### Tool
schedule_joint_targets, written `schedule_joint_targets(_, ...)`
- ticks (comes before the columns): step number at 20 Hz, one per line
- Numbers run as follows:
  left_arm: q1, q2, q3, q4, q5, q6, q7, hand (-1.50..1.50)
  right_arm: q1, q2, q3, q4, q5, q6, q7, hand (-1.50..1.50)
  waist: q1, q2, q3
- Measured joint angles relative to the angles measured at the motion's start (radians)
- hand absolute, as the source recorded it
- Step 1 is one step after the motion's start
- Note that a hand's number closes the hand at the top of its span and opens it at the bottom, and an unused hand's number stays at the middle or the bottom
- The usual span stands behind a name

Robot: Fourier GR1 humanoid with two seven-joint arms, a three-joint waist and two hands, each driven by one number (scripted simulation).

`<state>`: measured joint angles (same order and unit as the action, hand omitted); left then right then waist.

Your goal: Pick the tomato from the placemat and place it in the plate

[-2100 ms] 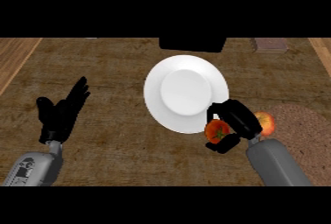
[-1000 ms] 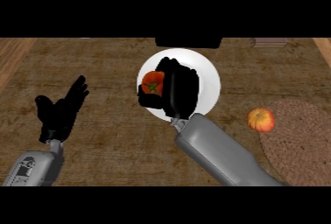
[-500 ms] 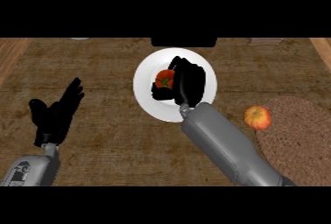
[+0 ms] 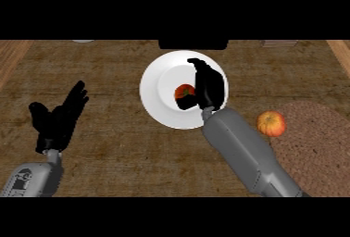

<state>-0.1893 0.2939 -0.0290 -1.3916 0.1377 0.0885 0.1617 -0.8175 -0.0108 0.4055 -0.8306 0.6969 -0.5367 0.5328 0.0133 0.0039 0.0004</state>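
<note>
Fingers (image 4: pixel 205 78), 1 tomato (image 4: pixel 182 91), 1 plate (image 4: pixel 153 88)

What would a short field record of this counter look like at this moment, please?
plate: white, round, at mid-counter
tomato: within the plate's outline, beside the right hand's palm
right hand: over the plate, fingers curved, thumb just below the tomato
left hand: open, resting at the view's left, fingers up
placemat: brown, round, at the right
second fruit: orange-red, at the placemat's left edge, apart from the plate
task state: tomato at the plate; right hand not yet drawn away
</note>
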Motion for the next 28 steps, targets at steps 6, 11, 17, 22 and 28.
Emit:
schedule_joint_targets(6,0.002,-0.010,0.000,0.004,-0.012,0.004,-0.003,0.00,0.017,0.002,-0.019,-0.120,-0.070,-0.092,-0.206,-1.50,-0.004,-0.001,0.001)
schedule_joint_targets(11,0.009,-0.003,0.016,0.020,-0.008,-0.014,-0.018,0.00,0.048,0.008,-0.030,-0.291,-0.190,-0.113,-0.232,-1.50,-0.010,-0.005,0.000)
schedule_joint_targets(17,0.024,-0.010,0.018,0.007,-0.014,-0.016,-0.021,0.00,0.099,0.010,-0.071,-0.406,-0.411,-0.067,-0.216,-1.50,-0.007,-0.004,0.000)
schedule_joint_targets(22,-0.002,-0.014,0.033,0.009,-0.029,-0.015,0.000,0.00,0.214,-0.012,-0.116,-0.476,-0.506,0.032,-0.315,-1.50,-0.012,-0.004,0.000)
schedule_joint_targets(28,0.022,-0.039,0.042,0.002,-0.051,-0.026,-0.021,0.00,0.282,-0.045,-0.179,-0.531,-0.527,0.115,-0.383,-1.50,-0.012,-0.004,0.000)
